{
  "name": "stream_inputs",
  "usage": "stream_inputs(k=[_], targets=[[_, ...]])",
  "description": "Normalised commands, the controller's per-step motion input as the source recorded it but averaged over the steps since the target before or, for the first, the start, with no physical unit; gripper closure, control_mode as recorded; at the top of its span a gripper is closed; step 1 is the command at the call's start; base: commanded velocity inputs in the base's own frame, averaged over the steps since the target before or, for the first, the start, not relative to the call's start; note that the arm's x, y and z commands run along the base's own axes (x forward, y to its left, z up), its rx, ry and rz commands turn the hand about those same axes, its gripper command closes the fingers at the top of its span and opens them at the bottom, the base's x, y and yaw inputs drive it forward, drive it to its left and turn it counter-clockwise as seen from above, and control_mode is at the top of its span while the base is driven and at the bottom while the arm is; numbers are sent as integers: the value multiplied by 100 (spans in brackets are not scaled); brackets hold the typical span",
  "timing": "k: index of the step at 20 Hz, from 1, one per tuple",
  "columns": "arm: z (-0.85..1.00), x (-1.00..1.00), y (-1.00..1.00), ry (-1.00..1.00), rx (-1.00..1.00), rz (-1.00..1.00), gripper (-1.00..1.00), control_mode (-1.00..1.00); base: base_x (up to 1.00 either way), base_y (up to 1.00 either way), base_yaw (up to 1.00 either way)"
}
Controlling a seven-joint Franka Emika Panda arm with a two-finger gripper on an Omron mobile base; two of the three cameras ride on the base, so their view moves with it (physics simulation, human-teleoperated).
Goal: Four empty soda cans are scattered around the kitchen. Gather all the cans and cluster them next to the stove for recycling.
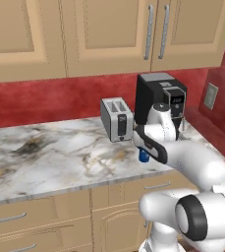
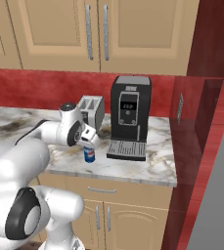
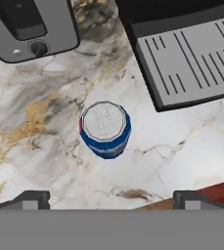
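A row of tan wall cabinets (image 1: 109,34) with long silver handles runs across the top of the kitchen, above a deep red backsplash (image 1: 45,101). Below them a marble desk (image 1: 50,157), white with grey and gold veining, sits on tan base cabinets (image 1: 40,221) with silver pulls.

The white robot arm (image 1: 192,172) reaches from the base over the front part of the desk, its wrist bent downward.

A black coffee machine (image 2: 129,117) with a small lit display stands at the back of the desk, its grey slotted drip tray (image 2: 127,150) facing forward. Just to its left stands a silver two-slot toaster (image 1: 117,119), close beside the machine but apart from it.

The end effector (image 2: 90,141) hangs directly above a blue soda can (image 3: 105,128). In the hand view its two dark fingertips (image 3: 31,199) sit far apart at the lower corners, spread wide, with nothing between them; the can is in the middle of the gap but below them, untouched.

The blue soda can stands upright on the desk near its front edge, silver top up, with a white band around its body. It is in front of the toaster and just left of the drip tray, touching neither. In the right base view it shows right beneath the wrist (image 2: 89,155); in the left base view only its blue lower part (image 1: 143,156) peeks out under the arm.
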Motion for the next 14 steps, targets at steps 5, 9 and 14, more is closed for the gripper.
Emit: stream_inputs(k=[5,9,14], targets=[[-7,16,-1,0,0,0,-100,-100,0,0,0],[-8,18,0,0,0,0,-100,-100,0,0,0],[-13,15,0,2,0,0,-100,-100,0,0,0]])
